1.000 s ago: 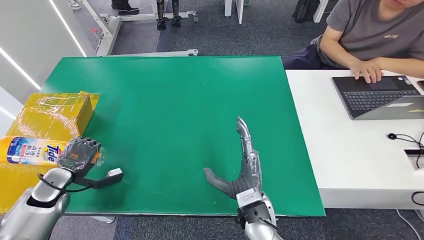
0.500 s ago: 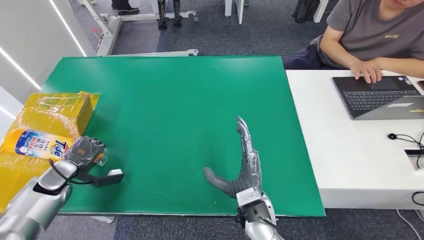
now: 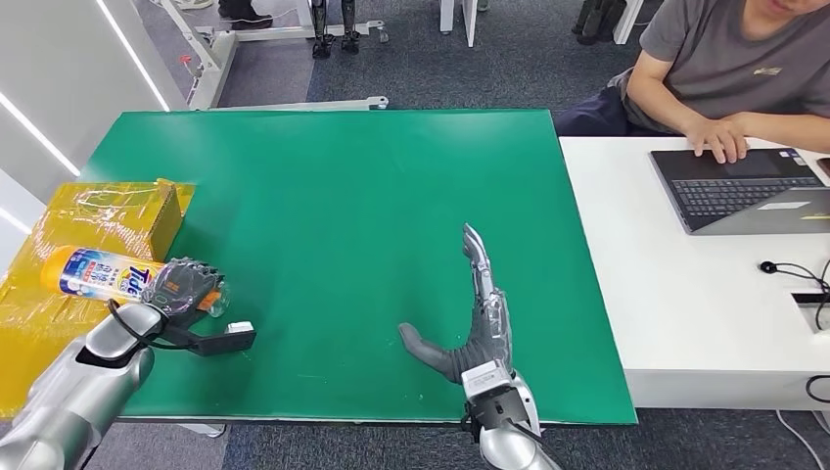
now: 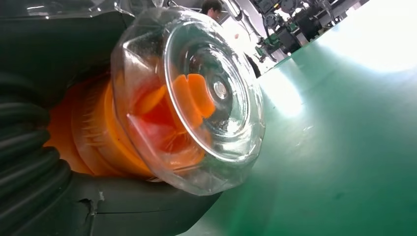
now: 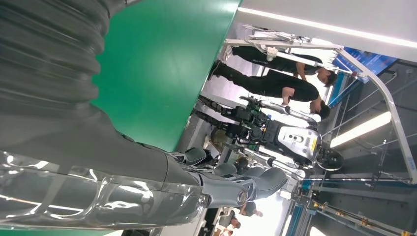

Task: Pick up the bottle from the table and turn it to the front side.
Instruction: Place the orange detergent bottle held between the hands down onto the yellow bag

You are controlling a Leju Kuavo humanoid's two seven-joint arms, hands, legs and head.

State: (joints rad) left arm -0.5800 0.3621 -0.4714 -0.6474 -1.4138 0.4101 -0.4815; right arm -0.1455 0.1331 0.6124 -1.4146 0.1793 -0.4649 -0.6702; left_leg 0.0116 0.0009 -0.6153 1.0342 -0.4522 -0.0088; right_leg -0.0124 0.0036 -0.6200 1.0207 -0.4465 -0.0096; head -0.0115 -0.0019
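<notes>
A yellow Tide bottle (image 3: 103, 273) with a blue and white label lies tilted in my left hand (image 3: 182, 288), held by its capped end at the table's left side, its body reaching out over the yellow box. In the left wrist view the clear cap over the orange neck (image 4: 189, 98) sits close against my dark fingers (image 4: 44, 167). My right hand (image 3: 477, 318) rests flat and open on the green table (image 3: 343, 196) near the front edge, fingers straight, thumb out to the left. Its grey fingers (image 5: 231, 184) appear in the right wrist view.
A yellow wrapped box (image 3: 93, 230) stands on the table's left side. A white desk (image 3: 685, 294) adjoins on the right, with a laptop (image 3: 744, 186) and a seated person (image 3: 734, 78) typing. Other people and a robot stand beyond the table's far edge.
My left hand has moved right and a little away with the bottle, which has swung from lying level to pointing up and left over the box. The right hand has not moved.
</notes>
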